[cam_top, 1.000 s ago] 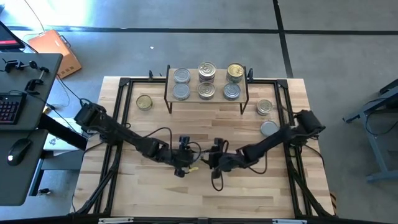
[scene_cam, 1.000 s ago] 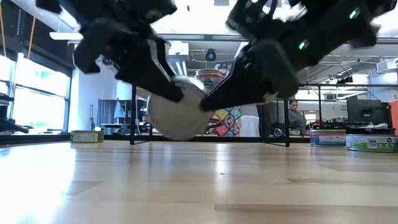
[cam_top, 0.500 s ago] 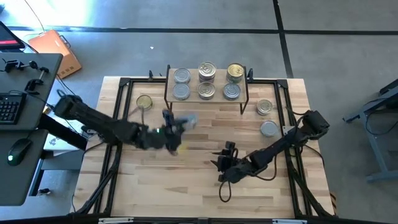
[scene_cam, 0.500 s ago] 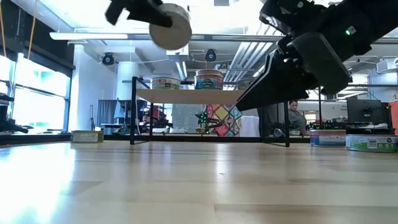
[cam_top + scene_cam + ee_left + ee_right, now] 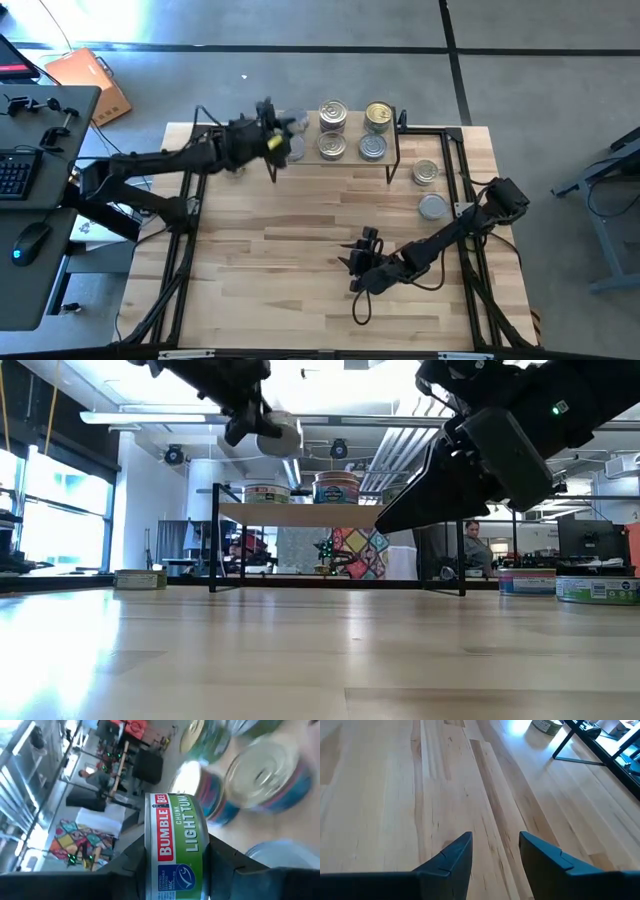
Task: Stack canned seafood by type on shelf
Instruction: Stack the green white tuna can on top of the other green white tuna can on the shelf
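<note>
**Carrying a tuna tin to the shelf's left stack**

Working down from the worktop (image 5: 300, 250), you have the shelf (image 5: 345, 152) at the upper centre of the high view, with tins already on it and more tins on the worktop at upper right and upper left. Your left end effector (image 5: 275, 128) is up over the shelf's left end, fingers closed across the rims of a green-labelled tuna tin (image 5: 176, 847), which rides on edge, not flat. Your right end effector (image 5: 362, 250) waits low at lower centre with its fingers parted and nothing between them.

To do this step well, roll the wrist until the tin lies level, then centre it over a matching tin before lowering. Descend slowly, since a skewed landing could knock the stack. Release only once it sits flat, and lift straight up.
</note>
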Controlling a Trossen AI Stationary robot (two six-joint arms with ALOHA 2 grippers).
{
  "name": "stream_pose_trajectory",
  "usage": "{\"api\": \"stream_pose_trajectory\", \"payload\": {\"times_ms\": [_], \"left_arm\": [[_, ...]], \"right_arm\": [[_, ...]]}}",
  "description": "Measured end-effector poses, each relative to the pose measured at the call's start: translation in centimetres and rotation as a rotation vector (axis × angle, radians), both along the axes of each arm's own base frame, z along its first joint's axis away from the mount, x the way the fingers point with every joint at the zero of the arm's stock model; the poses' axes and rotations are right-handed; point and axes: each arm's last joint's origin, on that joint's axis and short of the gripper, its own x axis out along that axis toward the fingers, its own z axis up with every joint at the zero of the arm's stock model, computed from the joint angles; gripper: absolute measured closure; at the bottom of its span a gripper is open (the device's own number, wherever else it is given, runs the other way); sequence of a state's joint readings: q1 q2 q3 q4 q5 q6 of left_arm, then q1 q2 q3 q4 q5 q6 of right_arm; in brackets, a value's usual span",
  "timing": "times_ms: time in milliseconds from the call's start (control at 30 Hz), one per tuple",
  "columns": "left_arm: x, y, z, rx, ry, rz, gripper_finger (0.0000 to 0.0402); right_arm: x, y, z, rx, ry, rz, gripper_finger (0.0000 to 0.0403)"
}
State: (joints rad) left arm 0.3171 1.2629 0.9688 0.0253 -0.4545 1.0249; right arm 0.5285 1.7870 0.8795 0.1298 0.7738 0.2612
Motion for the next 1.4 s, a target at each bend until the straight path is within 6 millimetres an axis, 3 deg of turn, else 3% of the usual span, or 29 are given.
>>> {"api": "stream_pose_trajectory", "payload": {"times_ms": [200,567,1400], "left_arm": [[-0.9,3.4,-0.7,-0.081,-0.019,0.004,0.0278],[-0.3,6.0,-2.8,-0.08,0.03,0.167,0.0244],[-0.2,5.8,-3.3,-0.194,-0.002,0.086,0.0138]], "right_arm": [[0.0,-0.1,0.0,0.0,0.0,-0.003,0.0249],[0.3,-0.5,0.0,0.003,-0.004,-0.021,0.0249],[0.3,-0.5,0.0,0.004,-0.004,-0.021,0.0249]]}}
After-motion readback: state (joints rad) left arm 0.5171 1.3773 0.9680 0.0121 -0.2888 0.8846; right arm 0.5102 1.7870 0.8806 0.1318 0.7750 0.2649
